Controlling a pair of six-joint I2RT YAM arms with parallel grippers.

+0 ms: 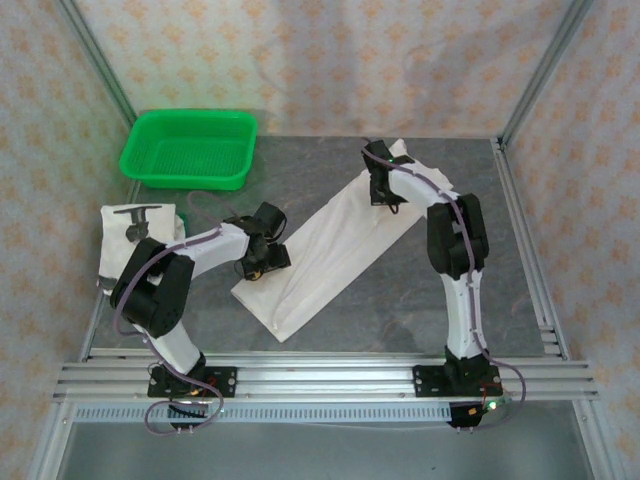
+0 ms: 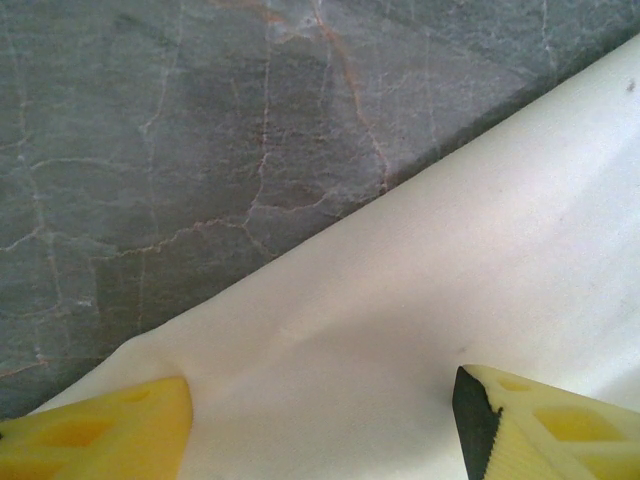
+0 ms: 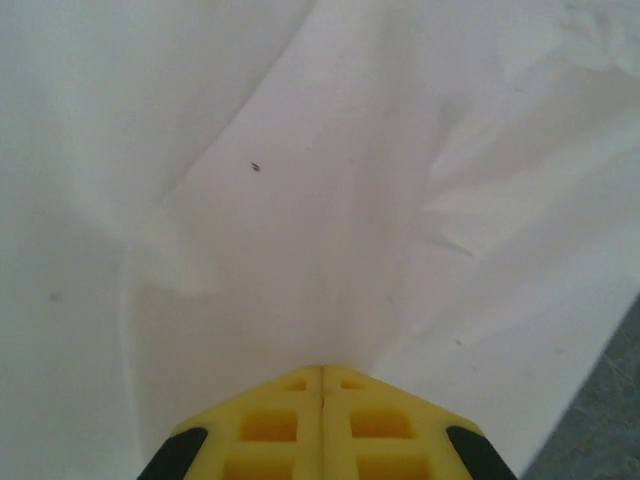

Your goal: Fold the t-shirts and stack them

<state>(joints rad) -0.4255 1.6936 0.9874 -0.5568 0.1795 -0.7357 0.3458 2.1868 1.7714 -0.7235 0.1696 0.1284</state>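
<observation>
1. Top external view: the table (image 1: 420, 300) carries everything. The long t-shirt (image 1: 330, 250) lies diagonally across its middle, already narrowed into a strip but at full length.
2. The green basket (image 1: 185, 181) sits at the far left corner, well apart from the cloth.
3. A folded t-shirt (image 1: 165, 222) with a dark printed mark rests at the left edge beside my left arm. I take it as the start of the stack, so one shirt looks done.
4. My right gripper (image 3: 322, 375) is at the strip's far end, fingers clenched together just above the cloth.
5. My left gripper (image 2: 325, 400) is at the strip's near left edge, jaws spread and grasping nothing.
6. Left to do, as I judge it: the crosswise folds, then placing this shirt on the other.
</observation>
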